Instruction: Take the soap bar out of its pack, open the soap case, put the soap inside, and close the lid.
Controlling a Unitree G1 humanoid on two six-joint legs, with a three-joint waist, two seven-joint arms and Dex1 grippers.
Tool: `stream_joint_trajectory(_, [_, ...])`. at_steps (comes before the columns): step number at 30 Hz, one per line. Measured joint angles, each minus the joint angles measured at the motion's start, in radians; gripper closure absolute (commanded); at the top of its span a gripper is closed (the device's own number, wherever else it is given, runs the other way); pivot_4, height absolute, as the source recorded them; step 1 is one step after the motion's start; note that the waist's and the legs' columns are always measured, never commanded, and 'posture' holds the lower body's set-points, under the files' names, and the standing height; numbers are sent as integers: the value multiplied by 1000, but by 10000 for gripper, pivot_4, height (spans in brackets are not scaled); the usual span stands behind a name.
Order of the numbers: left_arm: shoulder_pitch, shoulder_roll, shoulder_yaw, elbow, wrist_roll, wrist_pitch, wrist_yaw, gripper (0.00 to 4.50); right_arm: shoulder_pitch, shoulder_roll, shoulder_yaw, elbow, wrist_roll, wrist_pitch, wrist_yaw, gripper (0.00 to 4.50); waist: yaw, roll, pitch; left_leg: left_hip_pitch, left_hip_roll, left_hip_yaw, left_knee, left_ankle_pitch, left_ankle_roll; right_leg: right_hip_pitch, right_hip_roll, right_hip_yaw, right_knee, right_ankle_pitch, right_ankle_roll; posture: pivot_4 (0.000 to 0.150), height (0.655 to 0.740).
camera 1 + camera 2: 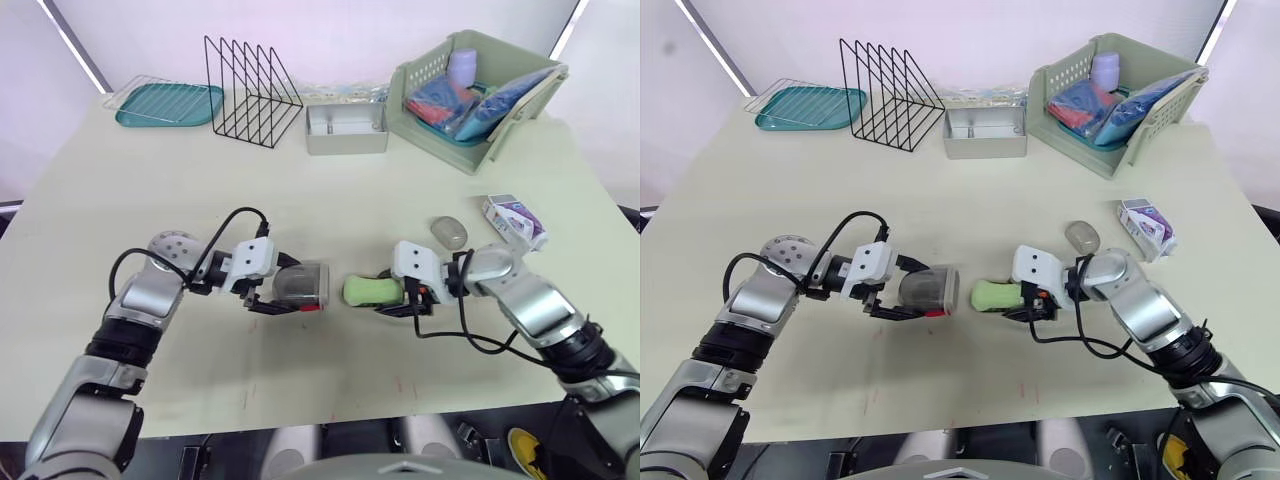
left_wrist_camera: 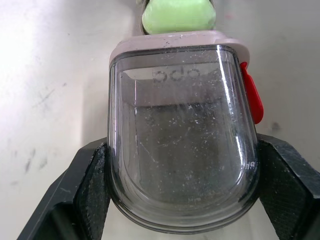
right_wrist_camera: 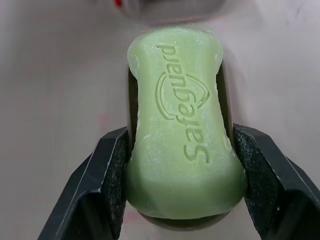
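The left tool [image 1: 284, 290] grips the soap case [image 1: 306, 284]; the right tool [image 1: 392, 294] clamps the green soap [image 1: 366, 290].

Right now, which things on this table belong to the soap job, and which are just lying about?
Job: green soap bar in right gripper; clear plastic soap case in left gripper; white-and-purple soap pack.
Lying about: teal tray; black wire rack; grey metal tin; pale green basket; grey oval piece.
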Motion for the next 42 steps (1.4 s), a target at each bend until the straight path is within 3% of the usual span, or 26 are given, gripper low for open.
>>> stream_joint_trajectory(23, [-52, -55, -35, 40, 27, -36, -6, 10528, -33, 35, 9, 11, -2, 4, 17, 20644, 0, 0, 0, 0, 0, 0, 0, 0, 0, 0, 0, 0, 0, 0, 0, 1500, 7400])
stream_joint_trajectory(42, [-63, -159, -48, 42, 30, -11, 26, 10528, -146, 31, 75, -9, -28, 147, 23, 20644, 0, 0, 0, -1, -1, -1, 0, 0, 0, 0, 0, -1, 0, 0, 0, 1500, 7400])
